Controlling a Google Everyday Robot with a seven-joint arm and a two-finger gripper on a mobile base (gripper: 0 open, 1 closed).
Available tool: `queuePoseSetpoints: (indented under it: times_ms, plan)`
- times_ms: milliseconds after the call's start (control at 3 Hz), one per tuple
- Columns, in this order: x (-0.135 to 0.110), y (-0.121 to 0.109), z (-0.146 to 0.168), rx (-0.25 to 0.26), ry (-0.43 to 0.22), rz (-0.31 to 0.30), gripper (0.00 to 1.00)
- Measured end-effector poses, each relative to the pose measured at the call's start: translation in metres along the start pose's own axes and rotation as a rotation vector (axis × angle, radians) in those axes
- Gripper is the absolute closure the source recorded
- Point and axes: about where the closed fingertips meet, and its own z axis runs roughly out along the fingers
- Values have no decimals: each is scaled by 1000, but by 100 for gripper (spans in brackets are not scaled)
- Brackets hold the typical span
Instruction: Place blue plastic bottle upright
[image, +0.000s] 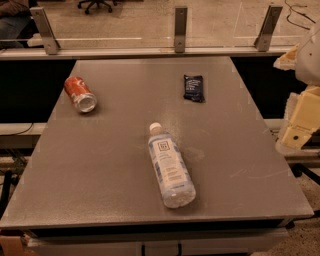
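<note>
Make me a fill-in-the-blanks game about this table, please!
1. The blue plastic bottle lies on its ____.
2. Its cap is coloured ____.
3. The soda can on the table is coloured ____.
4. The gripper hangs beyond the table's ____ edge.
Missing words: side; white; red; right.

A grey speckled table (125, 190) fills the middle under dim, warm light. Along its 12 o'clock edge runs a metal rail (125, 51) with three upright brackets (180, 27) holding a glass panel (220, 25). Beyond lies pale floor (135, 20), with an office chair base (95, 4) at 11 o'clock and cables (300, 17) at 1 o'clock. The pincer (296, 131) hangs off the table at 3 o'clock.
</note>
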Motion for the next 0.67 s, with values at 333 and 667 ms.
queuePoseSetpoints:
  times_ms: [333,667]
  plan:
    - [0,0,0,0,0,0,0]
    - [-21,4,7,-2,-45,-16,0]
